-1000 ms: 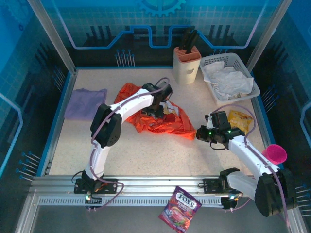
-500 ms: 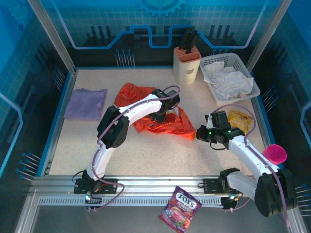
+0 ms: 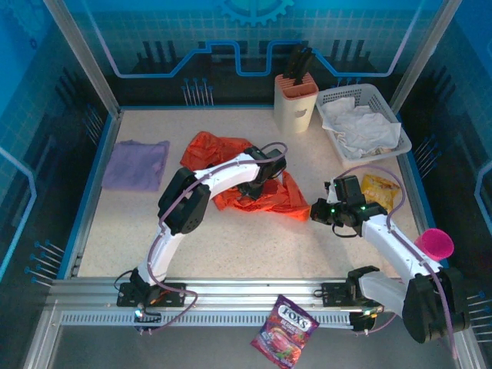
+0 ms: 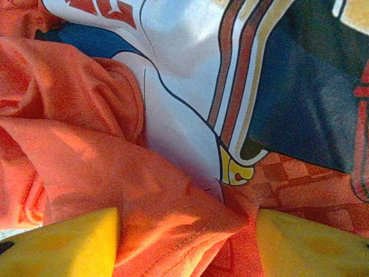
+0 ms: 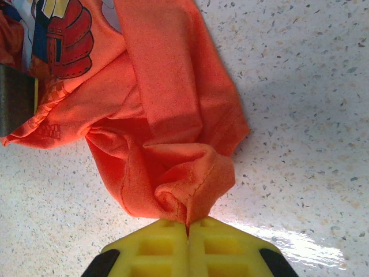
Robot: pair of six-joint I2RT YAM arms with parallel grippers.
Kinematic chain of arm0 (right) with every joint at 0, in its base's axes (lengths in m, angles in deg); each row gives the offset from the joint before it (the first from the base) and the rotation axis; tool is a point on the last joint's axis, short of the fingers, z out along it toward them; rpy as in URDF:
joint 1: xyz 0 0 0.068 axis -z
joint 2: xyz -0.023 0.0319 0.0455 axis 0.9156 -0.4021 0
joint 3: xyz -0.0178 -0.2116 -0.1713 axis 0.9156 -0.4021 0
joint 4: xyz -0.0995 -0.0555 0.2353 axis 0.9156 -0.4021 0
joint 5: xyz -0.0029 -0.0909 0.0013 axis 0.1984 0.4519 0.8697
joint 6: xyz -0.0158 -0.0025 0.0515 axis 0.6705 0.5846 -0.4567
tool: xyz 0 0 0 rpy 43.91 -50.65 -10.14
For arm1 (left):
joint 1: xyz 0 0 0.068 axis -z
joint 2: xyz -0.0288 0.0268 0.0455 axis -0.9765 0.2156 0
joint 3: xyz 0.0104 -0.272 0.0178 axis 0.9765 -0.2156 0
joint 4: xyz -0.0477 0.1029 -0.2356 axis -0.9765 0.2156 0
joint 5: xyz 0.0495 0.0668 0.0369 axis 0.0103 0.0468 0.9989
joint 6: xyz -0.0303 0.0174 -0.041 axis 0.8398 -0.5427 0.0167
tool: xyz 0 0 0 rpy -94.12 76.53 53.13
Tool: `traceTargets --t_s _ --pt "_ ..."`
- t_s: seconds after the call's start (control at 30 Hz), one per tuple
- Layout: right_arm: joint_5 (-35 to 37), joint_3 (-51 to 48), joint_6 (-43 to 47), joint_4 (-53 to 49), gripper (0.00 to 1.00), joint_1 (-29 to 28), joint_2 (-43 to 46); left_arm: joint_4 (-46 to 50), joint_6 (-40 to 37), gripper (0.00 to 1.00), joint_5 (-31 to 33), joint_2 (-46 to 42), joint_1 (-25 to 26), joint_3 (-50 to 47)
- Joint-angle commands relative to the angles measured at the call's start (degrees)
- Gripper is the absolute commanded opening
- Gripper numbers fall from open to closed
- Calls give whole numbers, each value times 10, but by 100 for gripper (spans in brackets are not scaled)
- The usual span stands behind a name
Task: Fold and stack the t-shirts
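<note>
Your right gripper is pinching shut on a bunched hem of the crumpled bright orange-red cloth t-shirt, low in its wrist view. It is a thin bite that I judge is risking a slip under a hard pull. Your left gripper is standing open astride a cloth ridge below the white print; closing there is likely catching two layers. The overhead view is adding the flat pale lavender cloth t-shirt at centre-left — well apart from the orange one mid-frame.
</note>
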Motion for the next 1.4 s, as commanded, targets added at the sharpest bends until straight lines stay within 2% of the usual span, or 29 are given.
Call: traceTargets --t_s 0.0,0.17,0.23,0.4,0.47,0.6,0.73,0.9,0.97,1.03,1.17,1.37 --pt "-9 3 10 0 0 8 -3 4 1 62 7 12 3 -13" --pt "-10 1 9 2 0 8 -2 0 -3 50 18 7 2 -22" --pt "-9 -1 8 2 0 9 -1 -1 -3 40 22 3 -1 -25" --pt "-5 4 10 -4 0 9 5 -9 -3 8 17 -23 -14 -29" --pt "-3 11 15 -10 0 10 8 -14 -2 0 8 -48 -17 -29" --pt "2 34 38 -29 0 11 27 -33 8 0 -48 -133 -35 -45" --pt "-19 61 78 -24 0 11 83 -33 15 0 -101 -245 -68 -66" --pt "1 118 119 -20 0 13 165 -41 33 0 -200 -397 -140 -80" --pt "-2 146 138 -17 0 13 184 -41 37 0 -220 -449 -165 -75" --pt "5 181 155 -18 0 13 197 -30 33 0 -212 -490 -179 -53" --pt "50 272 166 -29 0 13 205 9 2 0 -141 -541 -190 34" --pt "74 397 182 -17 0 13 186 60 -46 0 -95 -533 -218 223"
